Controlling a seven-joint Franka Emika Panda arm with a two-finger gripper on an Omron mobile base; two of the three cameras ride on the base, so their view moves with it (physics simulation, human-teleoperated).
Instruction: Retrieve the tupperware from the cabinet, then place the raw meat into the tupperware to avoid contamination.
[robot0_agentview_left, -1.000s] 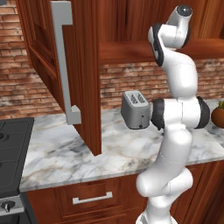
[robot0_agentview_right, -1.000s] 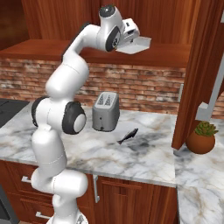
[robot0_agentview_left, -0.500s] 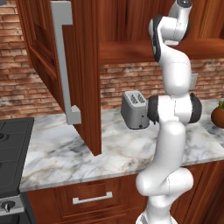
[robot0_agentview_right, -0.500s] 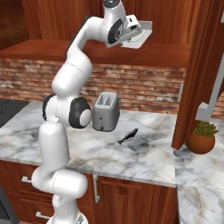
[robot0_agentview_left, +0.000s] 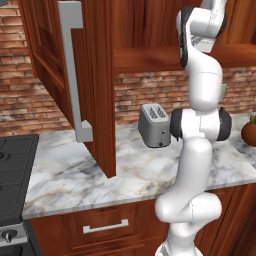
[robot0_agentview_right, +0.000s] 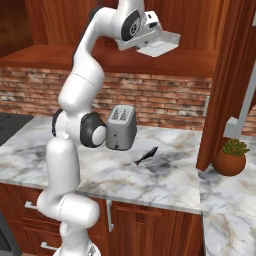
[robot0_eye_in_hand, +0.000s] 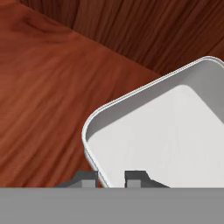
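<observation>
We see a smooth white robot arm (robot0_agentview_right: 75, 105) made of fat round parts. Big dark round joints (robot0_agentview_right: 93, 136) sit between the white parts. Its hand (robot0_eye_in_hand: 111, 178) has two small dark grey finger tips (robot0_eye_in_hand: 135, 177), square and stubby.

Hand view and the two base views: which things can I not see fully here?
- Tupperware: in the hand view its right part is cut off by the picture edge and its lower part is hidden by the gripper.
- Fingers: in the hand view just the tips show, one on each side of the container's wall.
- Raw meat: right base view, too small for detail.
- Cabinet: left base view, the open door hides part of its inside.
</observation>
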